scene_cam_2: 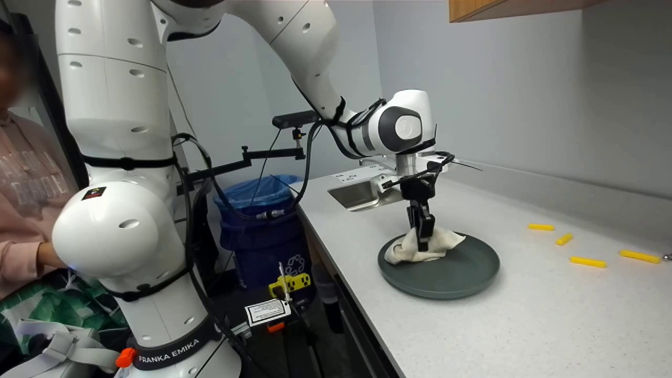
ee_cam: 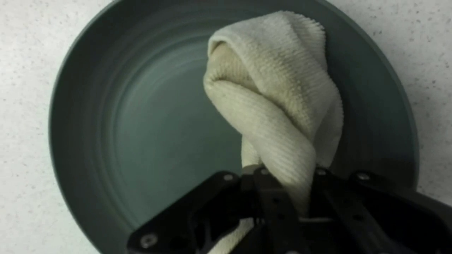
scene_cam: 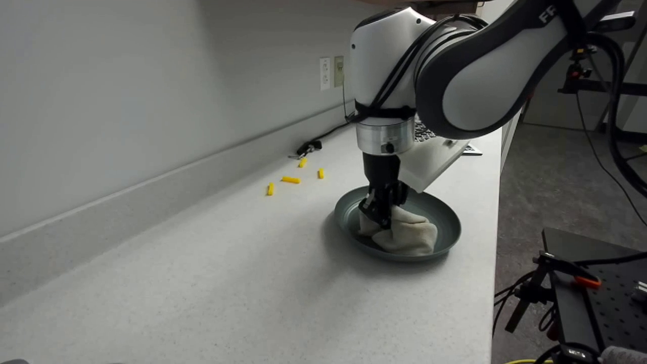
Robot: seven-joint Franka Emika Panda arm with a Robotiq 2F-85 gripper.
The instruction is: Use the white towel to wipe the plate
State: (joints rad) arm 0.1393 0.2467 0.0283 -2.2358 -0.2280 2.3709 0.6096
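Pinching the towel [ee_cam: 279, 84], the jaws partly hide it; the wrist view crops the plate [ee_cam: 166, 123].

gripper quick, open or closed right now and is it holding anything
Gripper: closed, holding the white towel, which lies bunched on the plate.

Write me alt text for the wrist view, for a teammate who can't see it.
A black robot hand grips a bunched, off-white, ribbed cloth towel on a round, dark grey-green plate with concentric rings. The towel lies mostly right of centre, leaving bare plate at left; speckled white countertop shows on both sides.
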